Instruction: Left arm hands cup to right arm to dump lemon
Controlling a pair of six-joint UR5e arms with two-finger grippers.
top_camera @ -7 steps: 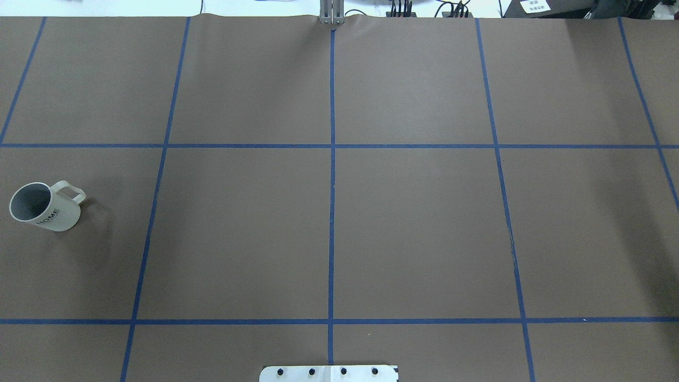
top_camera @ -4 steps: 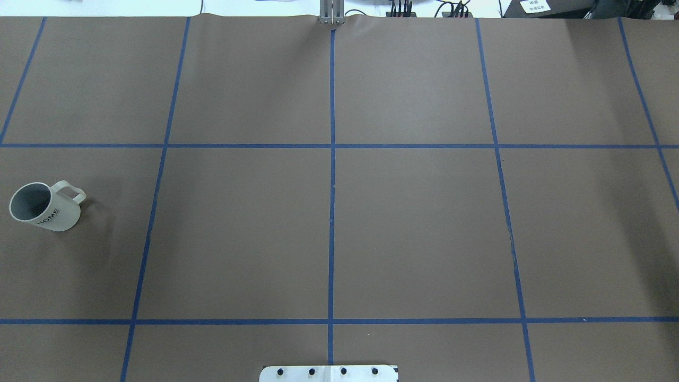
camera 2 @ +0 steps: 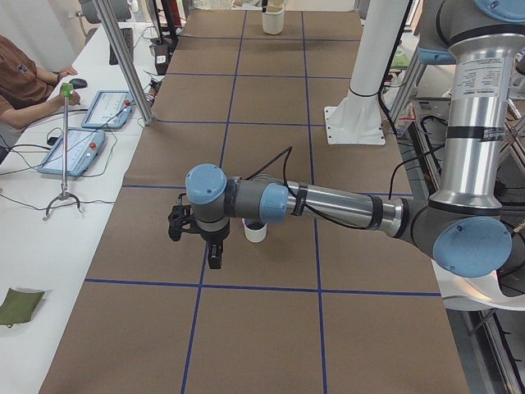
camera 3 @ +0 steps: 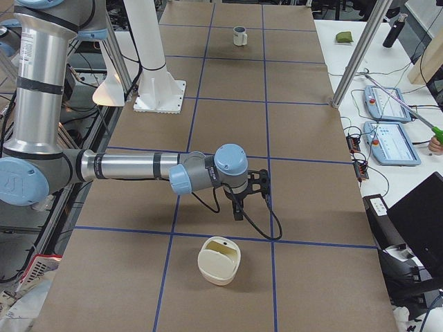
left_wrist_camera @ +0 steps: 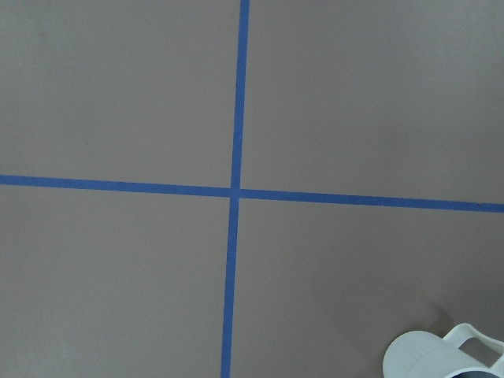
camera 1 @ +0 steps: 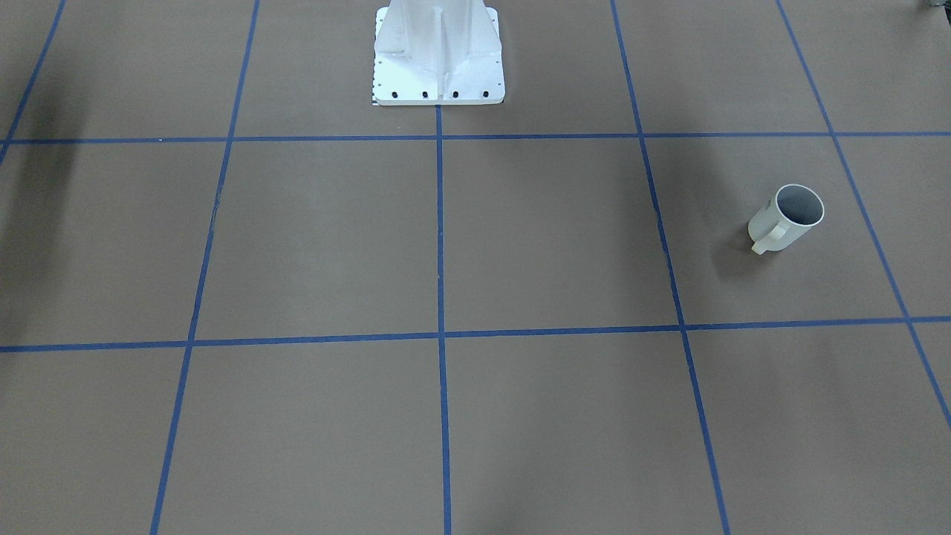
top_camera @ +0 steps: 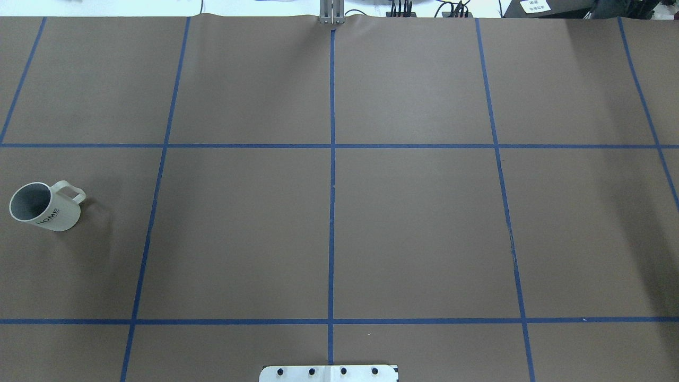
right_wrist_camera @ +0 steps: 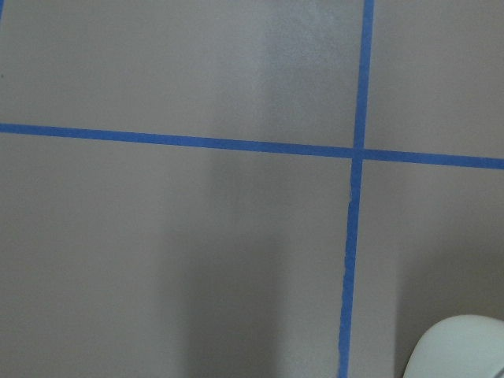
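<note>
Cup (top_camera: 45, 207), off-white, cylindrical, loop-handled, stands upright at 9 o'clock overhead and at 5 o'clock in the left wrist view. Bulky black left gripper (camera 2: 213, 256) hangs near it; it is wide open.

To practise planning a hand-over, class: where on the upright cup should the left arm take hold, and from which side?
Pinch the wall of the cup at the rim, opposite the handle, from straight above. It stands upright, mouth open, its handle jutting toward the middle of the table, so this likely leaves the handle free for the right arm.
</note>
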